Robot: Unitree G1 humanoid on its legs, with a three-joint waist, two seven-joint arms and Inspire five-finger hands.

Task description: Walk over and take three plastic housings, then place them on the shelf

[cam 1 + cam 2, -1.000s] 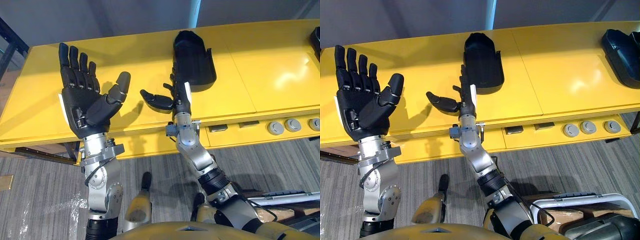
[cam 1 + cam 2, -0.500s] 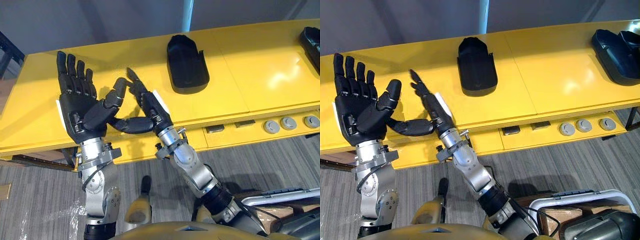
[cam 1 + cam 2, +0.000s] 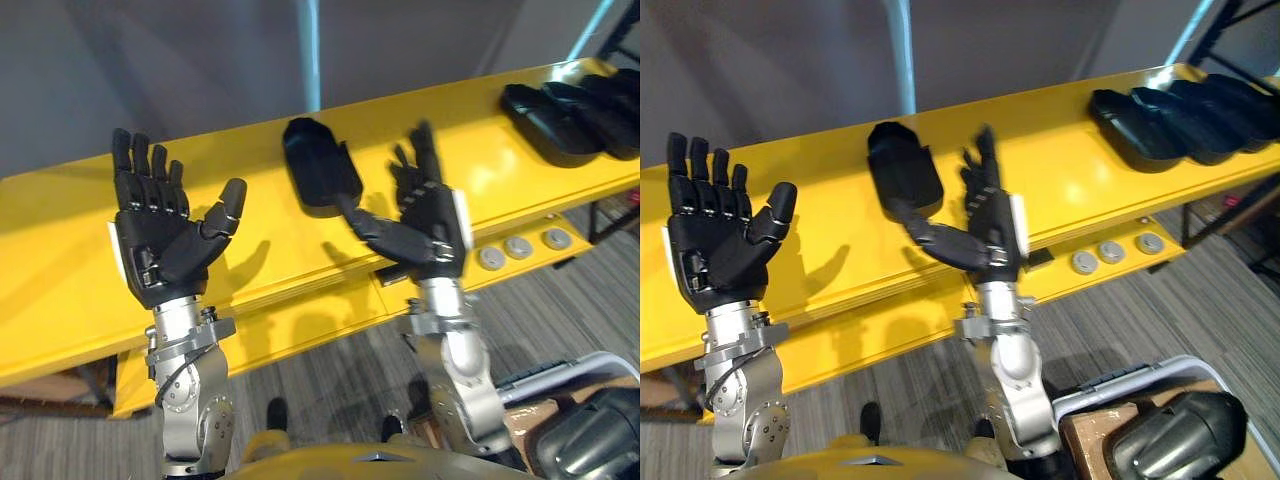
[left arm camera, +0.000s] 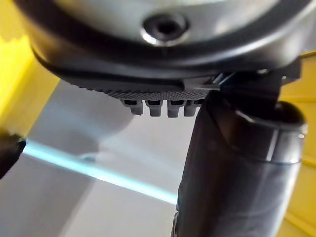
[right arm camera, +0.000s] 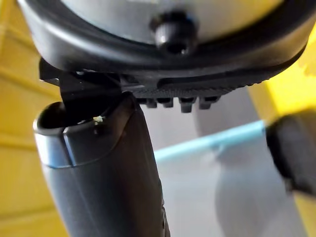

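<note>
Two hands hang empty, fingers spread: left hand (image 3: 160, 250) over the table's (image 3: 60, 270) near edge, right hand (image 3: 432, 215) now withdrawn from the housing (image 3: 320, 175) lying mid-table. More housings (image 3: 560, 115) sit at the right end. Judgement: none is held, so a grasp comes next.

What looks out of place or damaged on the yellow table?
Nothing stands out. One black housing lies alone on the table. The other housings sit grouped at its right end, none tipped or spilled. The left hand and right hand are open and empty.
</note>
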